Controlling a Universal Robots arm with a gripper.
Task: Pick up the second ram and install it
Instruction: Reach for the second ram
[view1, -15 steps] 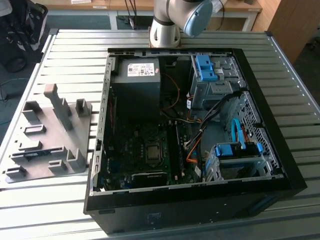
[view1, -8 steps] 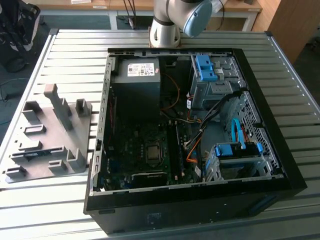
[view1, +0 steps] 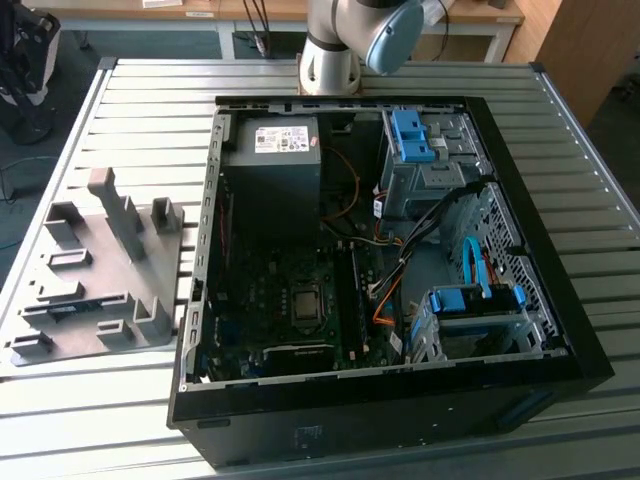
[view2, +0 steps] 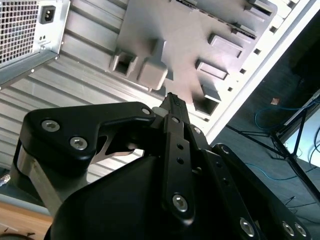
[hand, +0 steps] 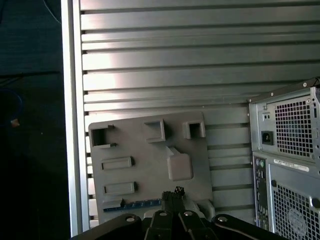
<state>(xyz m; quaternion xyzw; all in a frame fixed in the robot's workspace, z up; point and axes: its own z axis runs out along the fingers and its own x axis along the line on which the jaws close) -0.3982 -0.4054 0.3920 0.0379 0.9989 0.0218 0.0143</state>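
The arm (view1: 328, 58) is a silver-grey tube with a pale blue joint cap (view1: 396, 34), and the gripper (view2: 172, 102) is matte black, its angular linkage plates (view2: 95, 125) studded with round silver screws (view2: 79, 143).

- the arm (view1: 330, 55) shows in the exterior view as an upright silver segment, with a blue-grey joint cap (view1: 393, 35) angled off it toward the exterior view's right.
- the gripper (view2: 172, 100) is black, seen from behind along its own length in both wrist views.
- its two fingers (view2: 176, 135) run together into one narrow ridge.
- in the first wrist view the fingertips (hand: 169, 196) meet with no gap between them.
- black linkage bars (view2: 95, 127) with silver screw heads splay outward on either side of the fingers.
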